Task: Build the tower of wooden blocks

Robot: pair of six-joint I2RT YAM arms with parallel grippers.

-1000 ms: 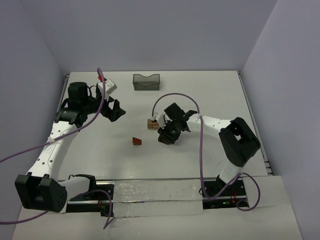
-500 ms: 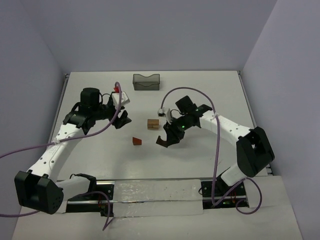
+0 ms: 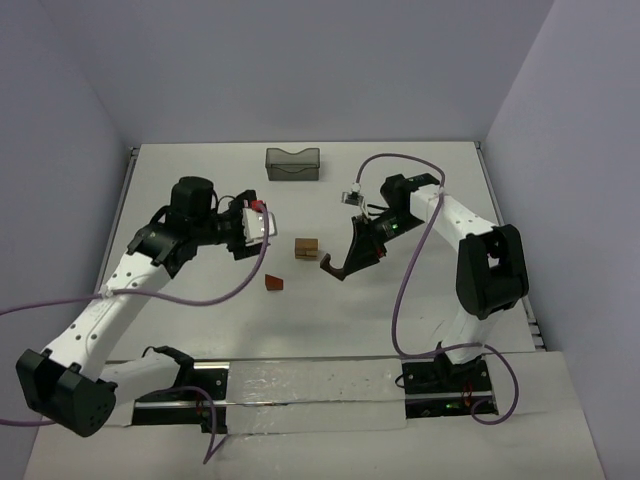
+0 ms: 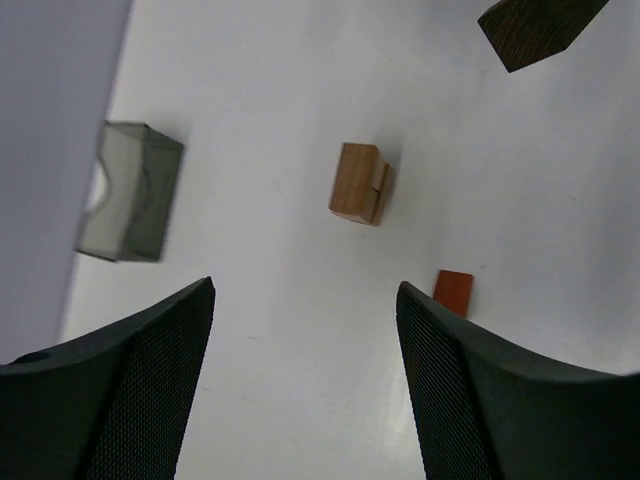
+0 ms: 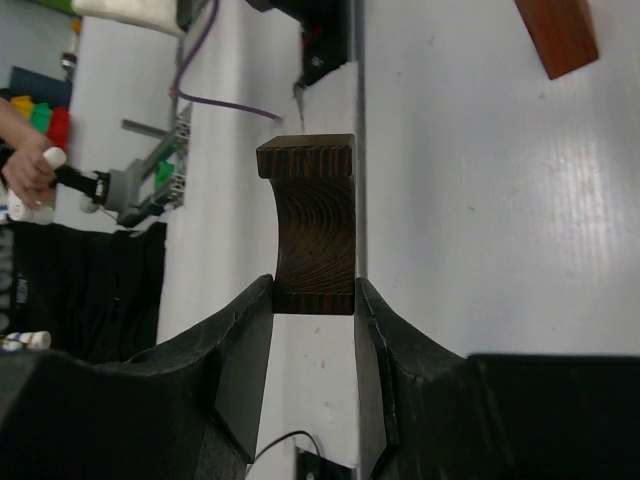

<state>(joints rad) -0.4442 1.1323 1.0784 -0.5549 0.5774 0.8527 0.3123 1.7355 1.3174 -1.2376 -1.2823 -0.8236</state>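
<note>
Right claw [image 5: 312, 292] around dark arch [image 5: 312, 215]

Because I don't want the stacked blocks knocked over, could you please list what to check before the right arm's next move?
1. Right gripper shut on dark brown arch: ok.
2. Tan blocks touched by neither gripper: ok.
3. Arch centred over tan blocks: not ok, in the top view it hangs beside them.
4. Left gripper open and empty: ok.
5. Reddish-brown wedge apart from tan blocks: ok.
6. Arch's height above the table: cannot tell.
</note>
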